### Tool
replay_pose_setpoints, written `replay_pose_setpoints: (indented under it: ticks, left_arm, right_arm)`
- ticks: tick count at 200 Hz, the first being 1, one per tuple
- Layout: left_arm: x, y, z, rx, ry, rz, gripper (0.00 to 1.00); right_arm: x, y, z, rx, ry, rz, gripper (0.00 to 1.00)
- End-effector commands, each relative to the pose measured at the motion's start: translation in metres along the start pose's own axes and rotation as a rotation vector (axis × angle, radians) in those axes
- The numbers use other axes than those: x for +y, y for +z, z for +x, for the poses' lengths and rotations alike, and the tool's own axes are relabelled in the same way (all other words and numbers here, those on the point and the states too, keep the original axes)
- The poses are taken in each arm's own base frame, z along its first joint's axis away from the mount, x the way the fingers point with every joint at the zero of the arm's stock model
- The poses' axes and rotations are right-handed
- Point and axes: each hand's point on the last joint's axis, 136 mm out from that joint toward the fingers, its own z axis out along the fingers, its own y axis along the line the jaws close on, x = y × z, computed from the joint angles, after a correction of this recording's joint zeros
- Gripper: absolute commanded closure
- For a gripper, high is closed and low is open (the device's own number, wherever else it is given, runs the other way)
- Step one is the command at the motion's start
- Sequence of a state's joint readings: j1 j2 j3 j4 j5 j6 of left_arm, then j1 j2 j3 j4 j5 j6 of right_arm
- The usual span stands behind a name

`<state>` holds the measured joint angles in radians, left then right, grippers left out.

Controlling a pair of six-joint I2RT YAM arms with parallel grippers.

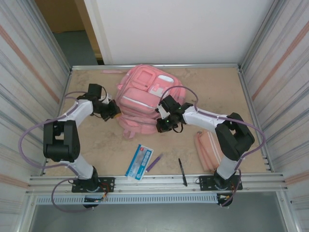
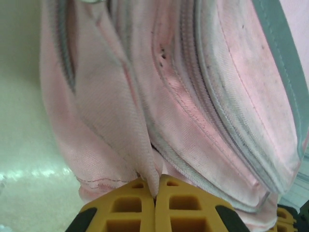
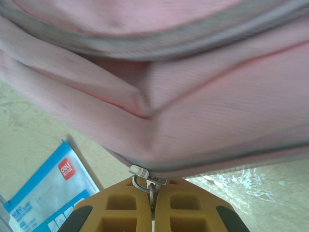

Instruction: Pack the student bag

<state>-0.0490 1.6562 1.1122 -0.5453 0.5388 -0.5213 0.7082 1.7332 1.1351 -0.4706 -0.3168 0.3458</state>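
The left tool point(image 1: 114, 110) has its yellow jaws pressed together on a pinched fold of pink cloth, seen close in its own wrist view point(image 2: 155, 194). That fold belongs to the bag point(image 2: 203, 101), whose grey zip lines run up and away from the jaws. The right tool point(image 1: 162, 124) is closed just as tight, and its wrist view point(image 3: 153, 195) shows what it holds: the metal zip pull point(image 3: 145, 172), with its ring caught between the jaws, hanging from the bag's point(image 3: 174, 96) lower seam.

From above, the bag point(image 1: 145, 92) lies front pockets up at the table's point(image 1: 96, 145) 12 o'clock side, close to the far edge. The left tool grips it at about its 8 o'clock corner, the right tool at about its 5 o'clock corner, so the two arms reach in from either side.

Nearer the arm bases, at the table's 6 o'clock, a blue and white packet point(image 1: 139, 162) lies flat, clear of the bag point(image 3: 48, 193). A purple pen point(image 1: 153, 163) lies just beside it at its 3 o'clock, and a black pen point(image 1: 182, 171) lies apart, further that way. A pink pencil case point(image 1: 207, 150) rests at the table's 4 o'clock, beside the right arm.
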Motion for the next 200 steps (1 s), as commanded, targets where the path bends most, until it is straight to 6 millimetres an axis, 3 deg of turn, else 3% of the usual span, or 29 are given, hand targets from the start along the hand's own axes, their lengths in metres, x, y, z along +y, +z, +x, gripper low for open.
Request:
replay_pose_setpoints:
  ticks: [1,16,28,48,75,107,147,175,200]
  left_arm:
    - [-0.005,-0.019,-0.051,-0.138,0.061,-0.023,0.99]
    - [0.0,-0.024,-0.054,-0.14,-0.015,-0.071,0.66]
    - [-0.008,-0.029,-0.048,-0.146,-0.047,-0.047,0.58]
    - [-0.022,-0.045,-0.024,-0.197,-0.033,-0.039,0.54]
    - [-0.015,-0.063,0.02,-0.266,-0.055,-0.065,0.49]
    - [-0.003,-0.045,0.052,-0.236,-0.1,-0.039,0.46]
    - [0.002,-0.023,0.053,-0.187,-0.124,-0.05,0.45]
    - [0.014,-0.017,0.043,-0.211,-0.14,-0.11,0.38]
    - [0.012,-0.017,0.039,-0.21,-0.151,-0.103,0.36]
  right_arm:
    - [0.017,-0.007,0.013,0.065,-0.036,-0.047,1.0]
    - [0.033,-0.003,0.0,0.049,-0.059,-0.067,1.0]
    - [0.046,0.0,-0.009,0.039,-0.08,-0.079,1.0]
    - [0.069,0.005,-0.023,0.019,-0.119,-0.103,1.0]
    - [0.093,0.008,-0.033,0.011,-0.149,-0.144,1.0]
    - [0.115,0.015,-0.033,0.003,-0.178,-0.205,1.0]
    - [0.136,0.022,-0.029,0.004,-0.206,-0.258,1.0]
    - [0.142,0.027,-0.022,0.025,-0.203,-0.261,1.0]
    - [0.142,0.036,-0.012,0.043,-0.204,-0.248,1.0]
